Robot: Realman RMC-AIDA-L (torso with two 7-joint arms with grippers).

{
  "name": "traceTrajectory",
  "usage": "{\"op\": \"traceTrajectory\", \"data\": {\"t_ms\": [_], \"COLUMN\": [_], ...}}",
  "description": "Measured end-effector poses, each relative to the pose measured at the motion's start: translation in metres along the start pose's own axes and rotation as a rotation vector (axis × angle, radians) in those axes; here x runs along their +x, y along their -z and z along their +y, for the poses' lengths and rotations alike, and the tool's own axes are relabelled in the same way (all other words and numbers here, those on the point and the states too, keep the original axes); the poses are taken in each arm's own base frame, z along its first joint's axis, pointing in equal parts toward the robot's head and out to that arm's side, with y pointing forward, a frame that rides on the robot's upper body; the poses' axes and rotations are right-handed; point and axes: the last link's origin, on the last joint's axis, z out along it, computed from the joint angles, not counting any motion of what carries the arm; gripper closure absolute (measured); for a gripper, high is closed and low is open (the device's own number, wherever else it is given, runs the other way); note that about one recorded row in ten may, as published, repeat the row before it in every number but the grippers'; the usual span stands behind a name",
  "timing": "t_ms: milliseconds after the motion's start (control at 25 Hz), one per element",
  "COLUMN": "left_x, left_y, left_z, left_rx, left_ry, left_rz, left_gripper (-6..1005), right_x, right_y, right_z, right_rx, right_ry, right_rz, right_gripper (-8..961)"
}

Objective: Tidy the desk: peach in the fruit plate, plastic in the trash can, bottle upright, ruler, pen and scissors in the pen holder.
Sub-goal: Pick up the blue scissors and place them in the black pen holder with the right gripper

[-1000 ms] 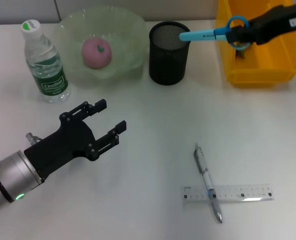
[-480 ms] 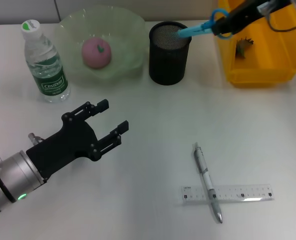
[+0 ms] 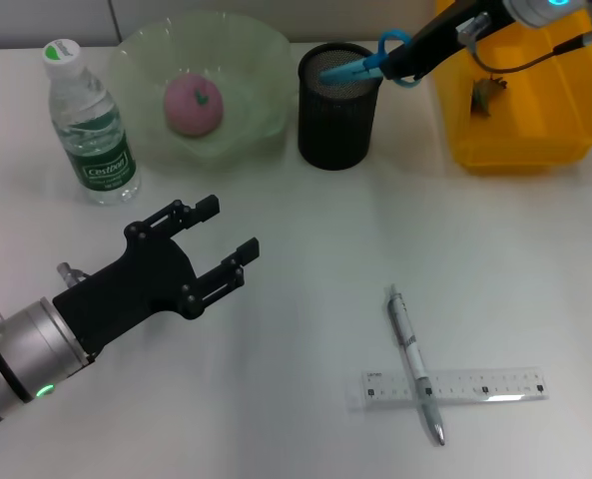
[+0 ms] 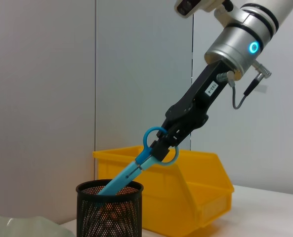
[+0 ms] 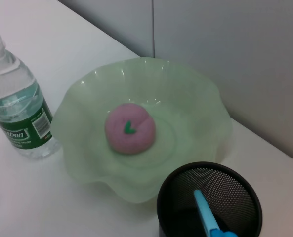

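My right gripper (image 3: 421,42) is shut on the blue scissors (image 3: 367,64) and holds them slanted, blade tips inside the black mesh pen holder (image 3: 337,120). The left wrist view shows the same grip (image 4: 172,144), the scissors (image 4: 131,172) and the holder (image 4: 109,212). The pink peach (image 3: 193,104) lies in the green fruit plate (image 3: 251,60). The bottle (image 3: 88,125) stands upright at the far left. The pen (image 3: 412,357) lies across the clear ruler (image 3: 480,384) at the front right. My left gripper (image 3: 226,230) is open and empty over the table's left half.
A yellow bin (image 3: 520,130) stands right of the pen holder with a small dark scrap (image 3: 487,95) inside. The right wrist view shows the plate (image 5: 82,113), peach (image 5: 130,127), bottle (image 5: 15,116) and a scissor blade (image 5: 204,212) in the holder (image 5: 178,192).
My right gripper has moved left from over the yellow bin and tilted the scissors down, so their tips now sit inside the pen holder. The left arm has barely moved.
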Motion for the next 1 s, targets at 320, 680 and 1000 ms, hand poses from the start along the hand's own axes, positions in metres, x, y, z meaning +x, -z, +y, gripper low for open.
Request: {"op": "traceTrajectory", "data": {"t_ms": [320,680,1000], "left_x": [0.0007,0.0014,0.0008], "left_y": [0.0003,0.0014,0.0022], "left_z": [-0.0003,-0.0002,0.0002], "left_rx": [-0.001,-0.003,-0.002], "left_ry": [-0.002,-0.003,0.000], "left_rz": [0.003,0.008,0.007], "left_gripper": [324,323,323], "right_x": [-0.0008,-0.0012,-0.0015], "right_y": [-0.0058,-0.0061,-0.0061], "right_z": [0.0024,0.0024,0.0016], "right_rx": [0.000,0.001,0.006], "right_ry": [0.007,0.007,0.008], "right_rz": [0.009,0.007,0.003], "right_gripper": [885,860,838]}}
